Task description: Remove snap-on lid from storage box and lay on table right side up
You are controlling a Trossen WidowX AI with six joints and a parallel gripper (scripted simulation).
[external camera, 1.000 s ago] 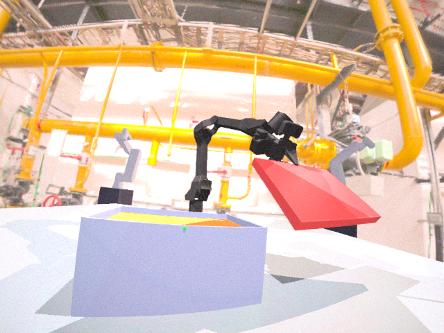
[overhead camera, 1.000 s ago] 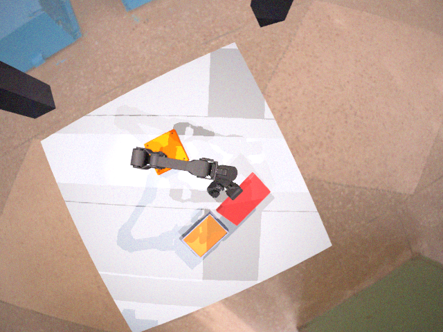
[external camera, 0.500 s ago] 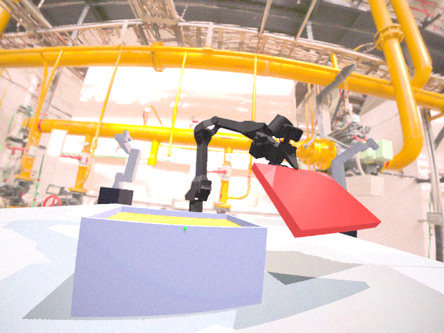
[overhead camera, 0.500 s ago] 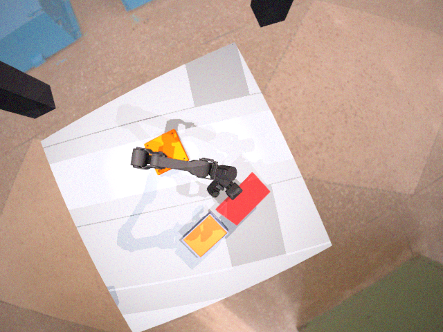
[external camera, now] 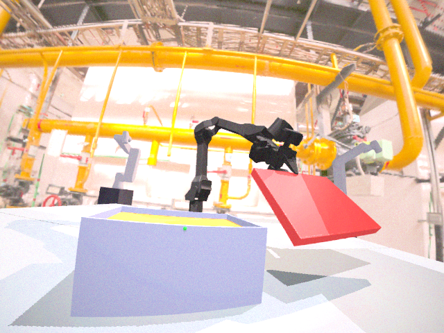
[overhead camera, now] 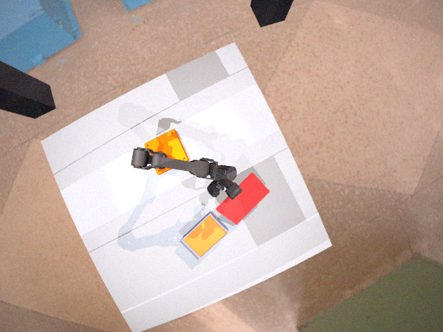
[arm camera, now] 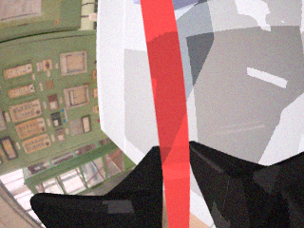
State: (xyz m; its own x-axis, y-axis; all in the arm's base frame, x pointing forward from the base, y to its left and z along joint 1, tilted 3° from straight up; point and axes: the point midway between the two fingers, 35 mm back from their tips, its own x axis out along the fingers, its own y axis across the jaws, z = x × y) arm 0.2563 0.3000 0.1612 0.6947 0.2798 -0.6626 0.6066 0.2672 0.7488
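Wrist view: the black two-fingered gripper (overhead camera: 224, 189) (external camera: 284, 171) (arm camera: 174, 150) is closed partway, the flat rectangular red lid (overhead camera: 243, 198) (external camera: 315, 206) (arm camera: 168, 90) clamped by one edge between its fingers. By the exterior view, the lid is held tilted in the air, above the white table (overhead camera: 142, 286) (external camera: 390, 297) (arm camera: 114, 95) and beside the open lavender storage box (overhead camera: 190, 249) (external camera: 168, 268) (arm camera: 187, 4). Inside the box, a yellow-orange surface (overhead camera: 205, 236) (external camera: 172, 218) is seen. An orange plate (overhead camera: 173, 142) is partly covered by the arm (overhead camera: 178, 164) (external camera: 202, 157).
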